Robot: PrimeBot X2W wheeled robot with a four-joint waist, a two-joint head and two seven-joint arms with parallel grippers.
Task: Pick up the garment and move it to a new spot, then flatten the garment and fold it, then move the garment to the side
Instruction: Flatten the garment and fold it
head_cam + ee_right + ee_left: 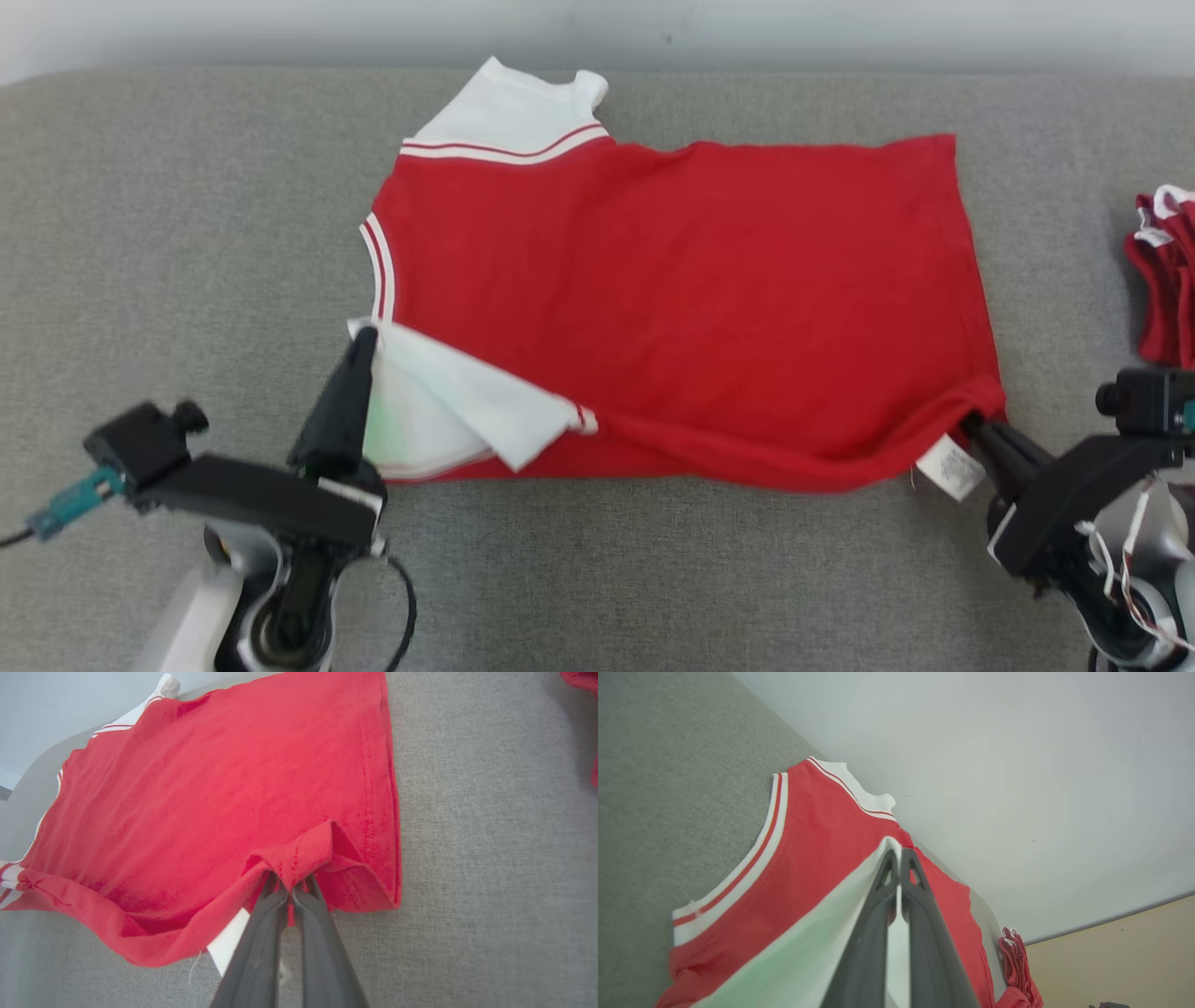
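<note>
Red garment (672, 299): my left fingers (350, 397) are pinching its white sleeve (448, 401), right fingers (988, 441) its hem (966, 280); uneven pulling could bunch it.

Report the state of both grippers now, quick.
Left gripper: closed on the garment's white sleeve.
Right gripper: closed on the garment's red hem corner.

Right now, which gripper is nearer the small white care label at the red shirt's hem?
Right. The right gripper grips the hem beside the care label; left gripper holds the white sleeve, opposite end.
</note>
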